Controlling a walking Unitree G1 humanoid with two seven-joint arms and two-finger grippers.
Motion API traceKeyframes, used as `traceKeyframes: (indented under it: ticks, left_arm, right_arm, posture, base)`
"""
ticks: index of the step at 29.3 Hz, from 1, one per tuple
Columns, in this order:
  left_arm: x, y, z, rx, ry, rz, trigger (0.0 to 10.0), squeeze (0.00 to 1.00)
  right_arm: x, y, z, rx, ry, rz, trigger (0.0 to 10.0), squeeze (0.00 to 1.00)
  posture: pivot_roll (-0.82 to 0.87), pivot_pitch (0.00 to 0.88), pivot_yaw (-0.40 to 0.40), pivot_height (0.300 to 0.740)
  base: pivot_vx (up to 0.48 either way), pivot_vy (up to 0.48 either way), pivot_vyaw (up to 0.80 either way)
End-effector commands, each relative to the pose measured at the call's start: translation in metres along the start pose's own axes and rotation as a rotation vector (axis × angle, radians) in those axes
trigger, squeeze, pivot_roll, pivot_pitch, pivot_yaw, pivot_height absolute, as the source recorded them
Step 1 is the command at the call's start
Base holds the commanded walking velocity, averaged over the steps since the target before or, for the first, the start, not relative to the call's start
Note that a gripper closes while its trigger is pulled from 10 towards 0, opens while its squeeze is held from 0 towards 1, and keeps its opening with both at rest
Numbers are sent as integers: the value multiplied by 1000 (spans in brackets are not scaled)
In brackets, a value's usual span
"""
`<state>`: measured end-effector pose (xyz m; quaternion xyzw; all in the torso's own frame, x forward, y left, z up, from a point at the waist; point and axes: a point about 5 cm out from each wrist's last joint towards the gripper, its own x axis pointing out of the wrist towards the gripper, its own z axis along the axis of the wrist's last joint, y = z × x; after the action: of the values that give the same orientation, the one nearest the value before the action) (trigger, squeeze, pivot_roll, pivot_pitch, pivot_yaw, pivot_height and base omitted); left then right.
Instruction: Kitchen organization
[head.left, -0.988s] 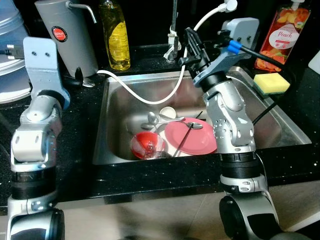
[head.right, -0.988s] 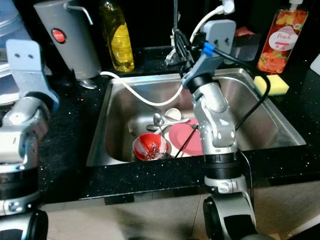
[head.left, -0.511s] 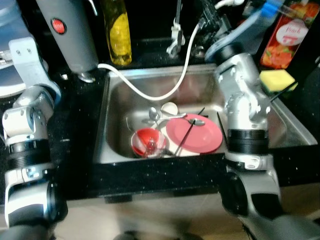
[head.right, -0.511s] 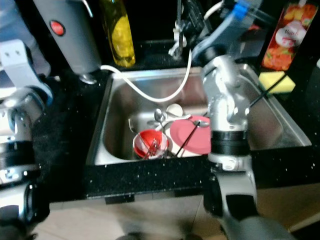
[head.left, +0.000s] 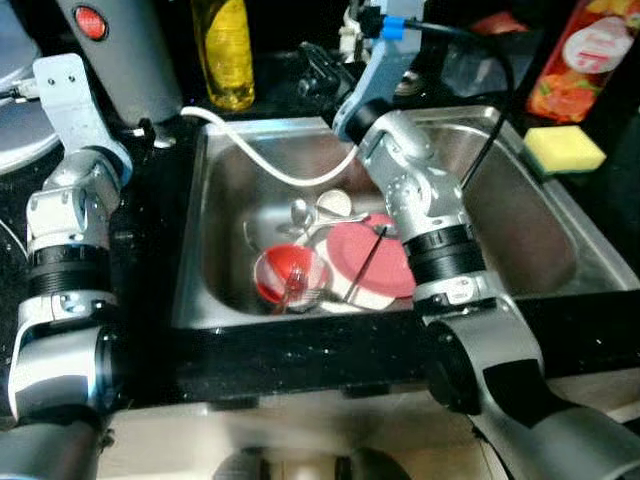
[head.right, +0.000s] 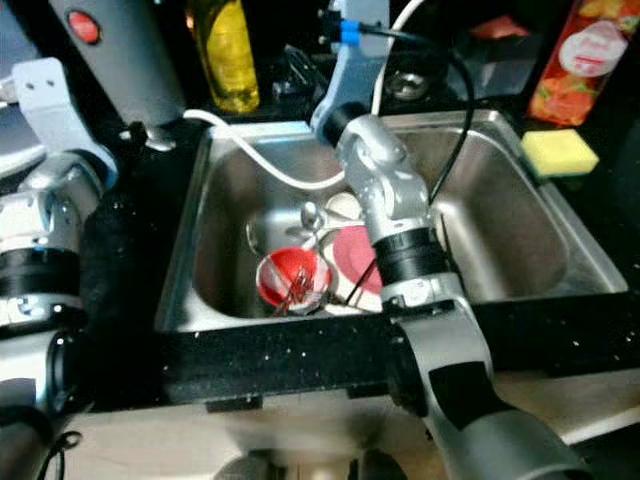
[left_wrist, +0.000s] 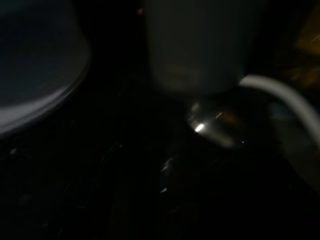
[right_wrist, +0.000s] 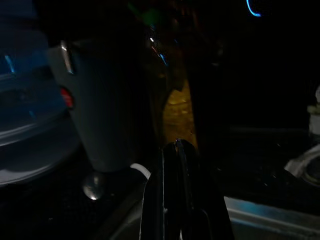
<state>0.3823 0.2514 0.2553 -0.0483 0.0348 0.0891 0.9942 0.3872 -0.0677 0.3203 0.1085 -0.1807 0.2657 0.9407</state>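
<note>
Black speckled counter (head.left: 300, 350) around steel sink (head.left: 520, 200), red bowl (head.left: 285, 275) inside.

Soft motion blur in both eye views, glare on the steel sink (head.left: 520, 215); wrist views dim, murky.

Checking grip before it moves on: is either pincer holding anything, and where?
Nothing. The right pincer is shut on nothing, pointing at the yellow bottle; the left one cannot be told.
</note>
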Motion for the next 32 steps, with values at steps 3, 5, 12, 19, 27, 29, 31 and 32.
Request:
traceKeyframes:
  ticks: [3, 5, 12, 19, 27, 29, 31, 32]
  left_arm:
    - [-3, 7, 5, -7, -23, 16, 10000, 0]
    - [-3, 10, 6, -28, -23, 23, 10000, 0]
    - [5, 10, 8, -104, 30, -37, 10000, 0]
    - [15, 8, 15, -103, 49, -83, 10000, 0]
    - [22, 7, 18, -117, 56, -120, 10000, 0]
    - [23, 7, 18, -121, 58, -122, 10000, 0]
    - [23, 6, 17, -120, 59, -122, 10000, 0]
    - [25, 3, 15, -110, 53, -141, 10000, 0]
  right_arm:
    - [-3, -18, 9, 19, -27, -51, 10000, 0]
    - [-2, -20, 11, 5, -36, -61, 10000, 0]
    - [4, -17, 37, -69, -132, -51, 10000, 0]
    - [-5, -29, 69, -167, -207, -91, 10000, 0]
    - [-30, -41, 84, -247, -231, -130, 10000, 0]
    - [-34, -42, 85, -252, -232, -134, 10000, 0]
    - [-37, -42, 85, -256, -230, -138, 10000, 0]
    - [-41, -41, 84, -256, -229, -144, 10000, 0]
  posture:
    - [95, 228, -5, 740]
    - [97, 243, -10, 740]
    - [93, 254, -10, 740]
    - [42, 239, 18, 740]
    - [-34, 267, 77, 740]
    - [-40, 271, 81, 740]
    - [-53, 287, 93, 740]
    - [-67, 304, 108, 740]
  base:
    - [0, 0, 0]
    - [0, 0, 0]
    - [0, 0, 0]
    - [0, 0, 0]
    - [0, 0, 0]
    - [0, 0, 0]
    - [0, 0, 0]
    - [0, 0, 0]
